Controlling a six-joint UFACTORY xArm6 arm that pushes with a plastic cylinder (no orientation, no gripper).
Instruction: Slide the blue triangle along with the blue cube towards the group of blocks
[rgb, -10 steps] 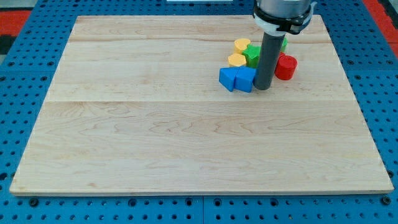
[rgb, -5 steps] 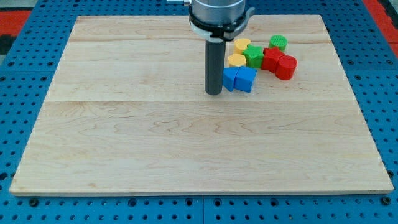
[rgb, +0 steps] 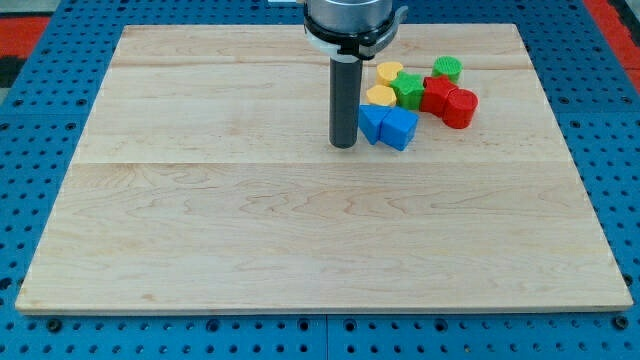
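The blue triangle (rgb: 371, 123) and the blue cube (rgb: 398, 128) lie side by side in the board's upper right part, touching each other. My tip (rgb: 344, 146) stands just left of the blue triangle, touching or almost touching it. The group sits right above and to the right of the blue pair: two yellow blocks (rgb: 381, 96) (rgb: 389, 72), a green star-like block (rgb: 407, 89), a green cylinder (rgb: 447, 69), a red block (rgb: 436, 92) and a red cylinder (rgb: 460, 107). The lower yellow block touches the blue pair.
The wooden board (rgb: 300, 220) lies on a blue perforated table (rgb: 40, 140). The arm's rod and collar (rgb: 350, 20) rise from the tip to the view's top edge.
My tip went from the right side of the blue cube to the left side of the blue triangle. The blue pair shifted slightly right, toward the group.
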